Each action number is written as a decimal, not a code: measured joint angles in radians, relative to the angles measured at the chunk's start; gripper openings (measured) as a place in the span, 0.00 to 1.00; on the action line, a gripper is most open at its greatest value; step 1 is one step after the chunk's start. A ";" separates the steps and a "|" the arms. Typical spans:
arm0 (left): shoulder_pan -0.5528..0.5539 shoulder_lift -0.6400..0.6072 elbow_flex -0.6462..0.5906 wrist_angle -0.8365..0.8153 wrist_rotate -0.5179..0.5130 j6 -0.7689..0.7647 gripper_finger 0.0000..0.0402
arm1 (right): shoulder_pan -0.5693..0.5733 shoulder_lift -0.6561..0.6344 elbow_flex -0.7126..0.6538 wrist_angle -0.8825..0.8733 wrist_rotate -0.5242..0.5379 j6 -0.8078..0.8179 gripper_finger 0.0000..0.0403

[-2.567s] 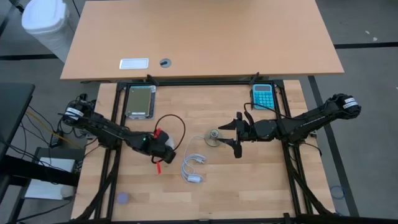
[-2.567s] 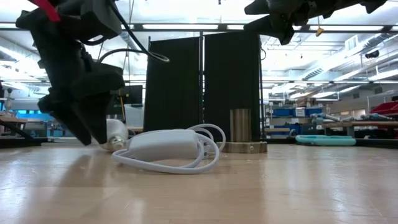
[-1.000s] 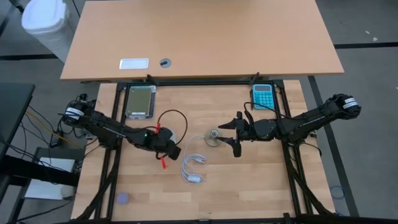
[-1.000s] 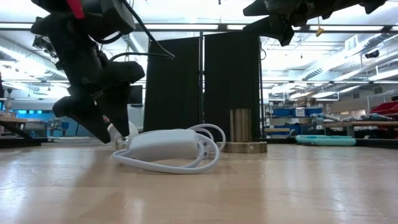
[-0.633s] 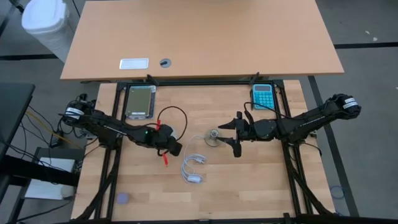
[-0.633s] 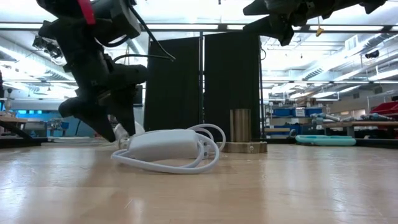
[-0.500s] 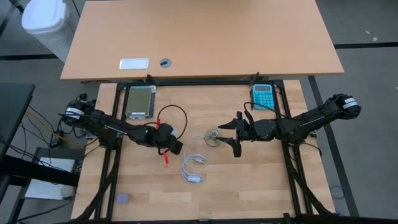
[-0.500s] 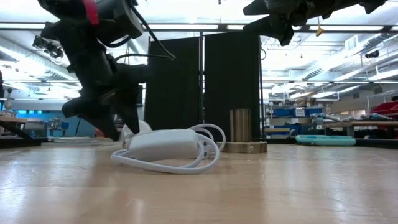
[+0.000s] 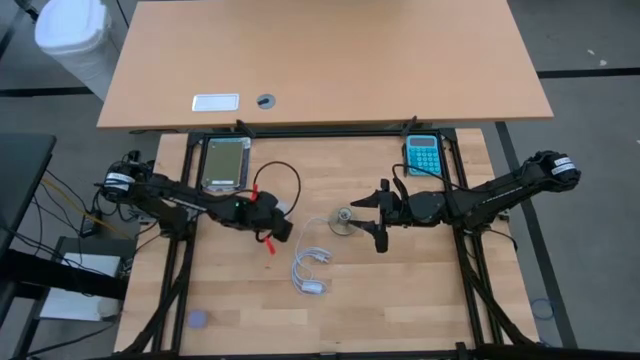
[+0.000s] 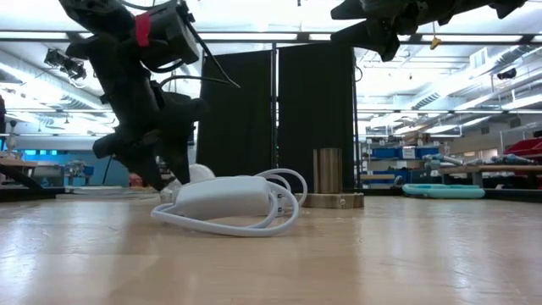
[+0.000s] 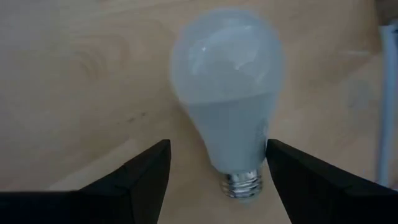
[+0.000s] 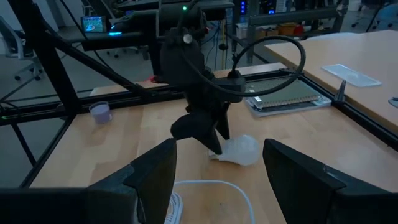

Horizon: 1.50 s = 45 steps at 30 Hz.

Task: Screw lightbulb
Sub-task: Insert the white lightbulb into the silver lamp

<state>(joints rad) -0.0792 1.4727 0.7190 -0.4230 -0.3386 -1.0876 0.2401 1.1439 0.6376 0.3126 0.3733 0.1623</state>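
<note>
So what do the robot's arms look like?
Both arms are dark, nearly black, thin and jointed. The left gripper has a red tag and a black cable looping over it. The right gripper ends in two flat, pointed black fingers. Each arm has a small white label near its shoulder.

My arms are dark and jointed, my left wrist wears red tabs and a looping black cable

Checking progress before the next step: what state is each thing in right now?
Small white pear-shaped lightbulb: lying on the table, base between the open left tool fingers, not gripped.
Round grey metal socket: empty.
Coiled white cable: loose on the table.
Right tool: open, raised, holding nothing.
</note>
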 joint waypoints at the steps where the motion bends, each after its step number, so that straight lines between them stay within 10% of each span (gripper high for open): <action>1: 0.004 0.000 0.008 -0.025 0.000 0.009 0.67 | 0.000 0.000 0.000 0.000 0.000 0.000 0.60; 33: 0.143 0.106 0.065 -0.106 0.029 0.324 0.67 | -0.001 0.000 0.000 0.002 0.003 0.010 0.60; 45: 0.145 0.104 0.065 -0.078 0.012 0.386 0.44 | -0.002 0.000 0.000 -0.014 0.030 0.008 0.60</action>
<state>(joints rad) 0.0655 1.5769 0.7837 -0.5014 -0.3264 -0.7018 0.2379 1.1439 0.6376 0.2988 0.4036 0.1704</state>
